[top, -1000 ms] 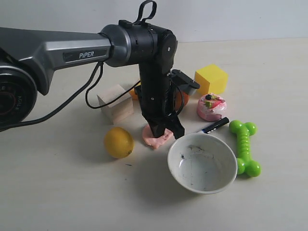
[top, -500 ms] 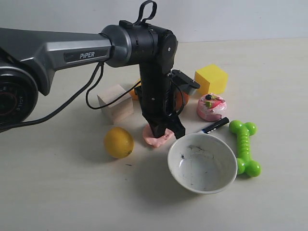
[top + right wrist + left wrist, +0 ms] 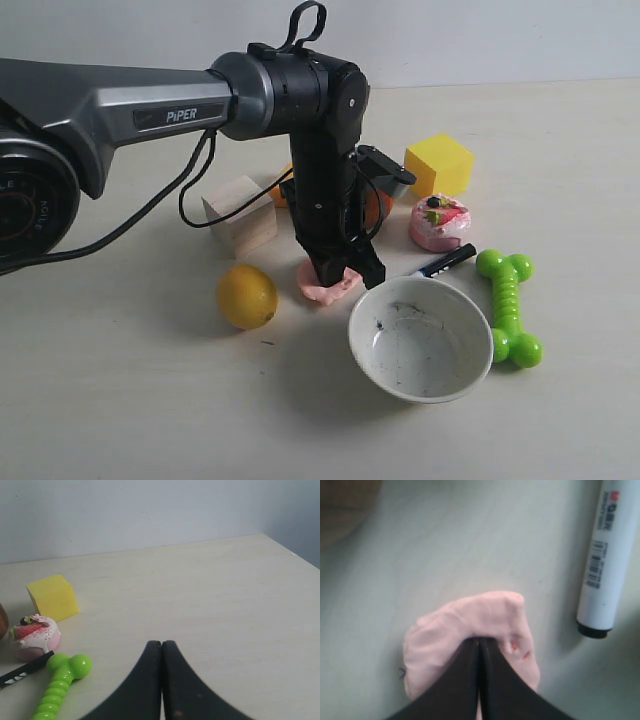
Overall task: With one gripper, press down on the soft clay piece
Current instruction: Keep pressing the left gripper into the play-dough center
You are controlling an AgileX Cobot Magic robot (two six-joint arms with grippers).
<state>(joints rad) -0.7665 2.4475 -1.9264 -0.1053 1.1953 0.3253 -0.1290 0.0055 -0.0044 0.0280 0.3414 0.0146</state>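
Observation:
The soft clay piece [image 3: 322, 287] is a flat pale pink blob lying on the table between the lemon and the bowl. My left gripper [image 3: 343, 272] stands on top of it, shut, with nothing between its fingers. In the left wrist view the closed tips of that left gripper [image 3: 480, 641] sink into the clay [image 3: 450, 630], which bulges up around them. My right gripper [image 3: 161, 644] is shut and empty, above bare table far from the clay; it does not show in the exterior view.
Around the clay lie a lemon [image 3: 246, 295], a wooden block [image 3: 240, 213], a white bowl [image 3: 420, 338], a marker [image 3: 446, 261], a pink toy cake [image 3: 439, 222], a yellow cube [image 3: 438, 164] and a green bone toy [image 3: 508, 304]. An orange [image 3: 376, 205] sits behind the arm.

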